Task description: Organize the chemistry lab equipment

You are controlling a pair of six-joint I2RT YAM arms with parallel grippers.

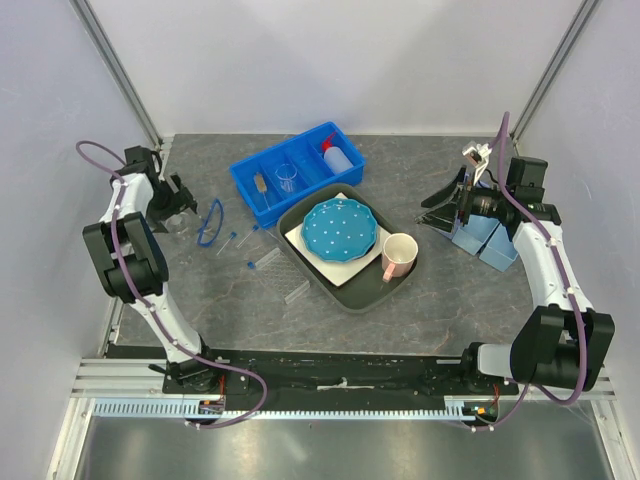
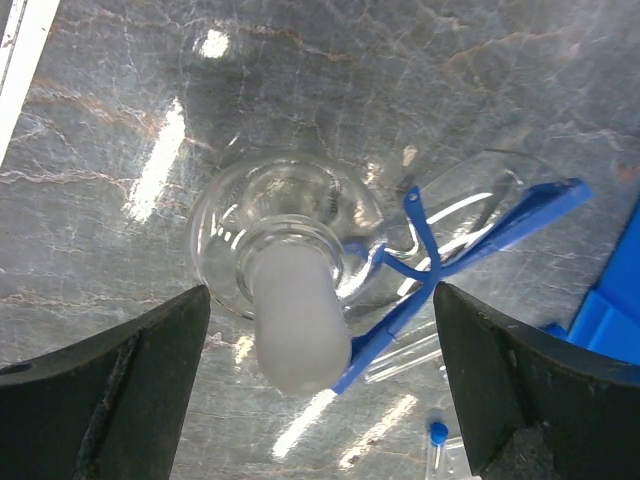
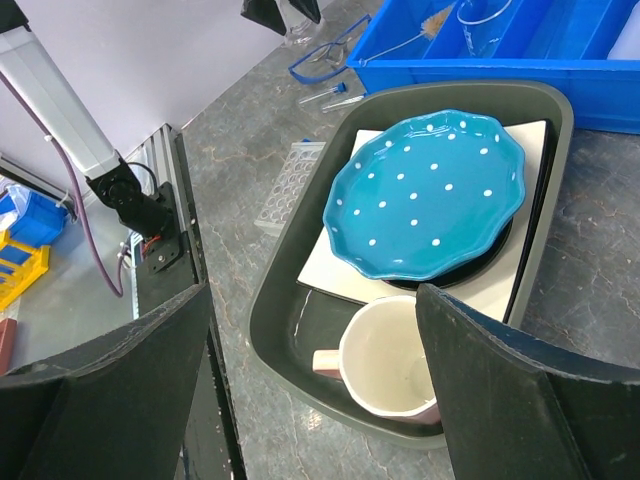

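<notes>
My left gripper (image 1: pixel 178 206) is open at the far left of the table. In the left wrist view it (image 2: pixel 320 300) hovers over a clear round glass flask (image 2: pixel 285 235), whose frosted white neck (image 2: pixel 298 330) stands between the jaws untouched. Blue goggles (image 2: pixel 480 235) lean against the flask; they also show in the top view (image 1: pixel 210 222). Blue-capped vials (image 1: pixel 233 238) and a clear rack (image 1: pixel 297 292) lie on the table. The blue bin (image 1: pixel 250 172) holds a brush (image 1: pixel 262 187), a beaker (image 1: pixel 288 178) and the white squeeze bottle (image 1: pixel 340 157). My right gripper (image 1: pixel 440 210) is open and empty.
A dark tray (image 1: pixel 318 275) holds the blue dotted plate (image 1: pixel 340 228) on a white square plate and the pink mug (image 1: pixel 399 255). In the right wrist view the mug (image 3: pixel 400 370) lies just beyond the open jaws. Light-blue boxes (image 1: pixel 482 243) sit under the right arm.
</notes>
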